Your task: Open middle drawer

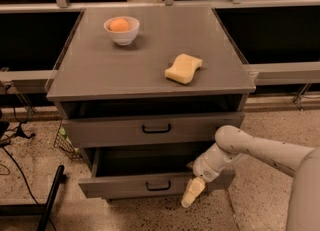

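The grey cabinet [150, 70] rises above and behind the gripper [191, 193]. Its widest drawer front [110, 132] sits up and to the left of the gripper, slightly open. The middle drawer [120, 187] lies level with the gripper and stretches left from it, already pulled well out with its dark interior showing. The gripper hangs pointing down against the right part of that front. It is not on the handle, and whether it is open or closed cannot be told. The drawer looks rigid, smooth-faced and fairly light, likely sliding freely. The 1 good hold is its small black loop handle [159, 186], just left of the gripper. Far above sit a sponge [183, 68] and a bowl [121, 32].
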{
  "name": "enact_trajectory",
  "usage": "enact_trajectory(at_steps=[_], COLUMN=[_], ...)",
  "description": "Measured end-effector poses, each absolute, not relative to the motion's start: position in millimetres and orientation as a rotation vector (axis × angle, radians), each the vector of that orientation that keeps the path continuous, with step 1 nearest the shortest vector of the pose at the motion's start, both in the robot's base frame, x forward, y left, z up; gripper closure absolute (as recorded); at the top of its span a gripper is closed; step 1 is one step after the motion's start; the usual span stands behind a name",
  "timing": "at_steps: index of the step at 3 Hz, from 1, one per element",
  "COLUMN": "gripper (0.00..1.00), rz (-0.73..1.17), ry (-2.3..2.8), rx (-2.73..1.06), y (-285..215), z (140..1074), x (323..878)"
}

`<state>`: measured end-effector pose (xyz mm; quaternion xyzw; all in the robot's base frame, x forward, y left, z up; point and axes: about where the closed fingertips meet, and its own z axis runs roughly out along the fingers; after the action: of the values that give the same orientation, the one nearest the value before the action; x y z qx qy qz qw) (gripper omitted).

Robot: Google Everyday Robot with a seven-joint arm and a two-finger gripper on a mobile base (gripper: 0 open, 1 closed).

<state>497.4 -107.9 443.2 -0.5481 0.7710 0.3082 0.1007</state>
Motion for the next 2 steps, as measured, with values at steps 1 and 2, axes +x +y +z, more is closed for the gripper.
enact_trajectory(at_steps=[1,2], gripper=[0.00,0.00], rz=[0.916,1.017], ry=[2.294,2.440], rx=[-1.594,-1.520], y=[-115.7,-135.6], z=[447.7,449.2], x=[486.6,453.5])
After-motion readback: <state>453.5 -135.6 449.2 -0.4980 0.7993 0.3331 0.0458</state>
